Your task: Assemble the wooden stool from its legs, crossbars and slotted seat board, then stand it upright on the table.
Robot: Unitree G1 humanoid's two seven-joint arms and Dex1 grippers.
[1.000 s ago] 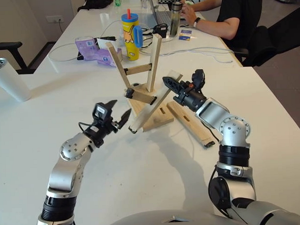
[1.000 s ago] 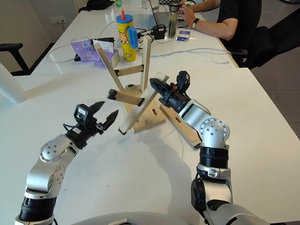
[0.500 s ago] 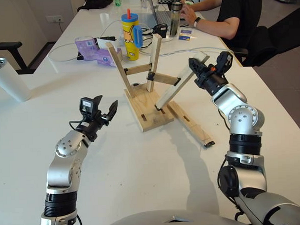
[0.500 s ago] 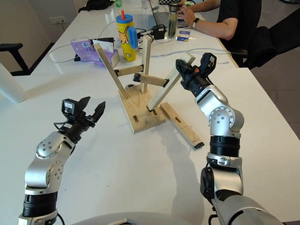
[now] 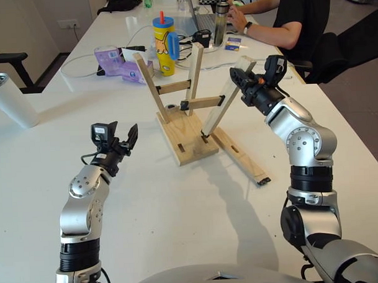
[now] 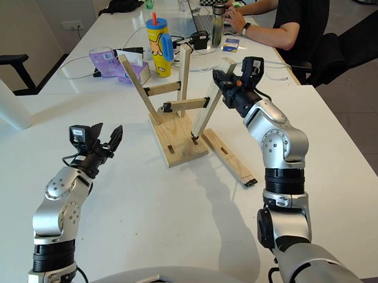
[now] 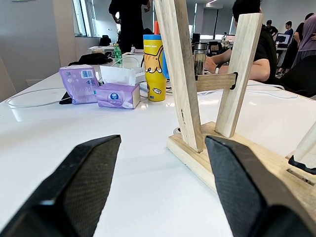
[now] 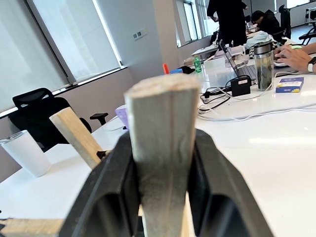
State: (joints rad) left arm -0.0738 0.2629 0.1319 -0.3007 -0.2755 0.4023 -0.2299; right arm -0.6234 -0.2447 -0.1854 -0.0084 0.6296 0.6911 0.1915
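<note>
Middle of the head view: the seat board [image 5: 184, 146] lies flat on the white desk [image 5: 179, 216]. Two legs [image 5: 151, 87] stand up out of its far side, leaning a little, with a short crossbar [image 5: 175, 87] joining them.

The right claw [image 5: 244, 83] is up at center-right, clamped on the top end of a third leg [image 5: 220, 109]. In the wrist view its fingers [image 8: 111, 192] squeeze the wood from both sides. That leg is tilted, with its bottom end down on the board's right side, right at a slot. I can't tell whether it's actually seated. A second crossbar [image 5: 205, 103] sticks out level from it toward the standing pair. Its black-tipped end overlaps the nearer one, and I can't say if they touch.

The left claw [image 5: 124, 139] hovers above the desk at lower left, well apart from the board, fingers [image 7: 81, 182] spread wide with nothing between them.

One more long wooden piece [image 5: 240, 156] lies flat just right of the board. A yellow cup [image 5: 164, 46] and purple tissue packs [image 5: 108, 57] sit farther back, with a white tumbler [image 5: 10, 98] at far left.
</note>
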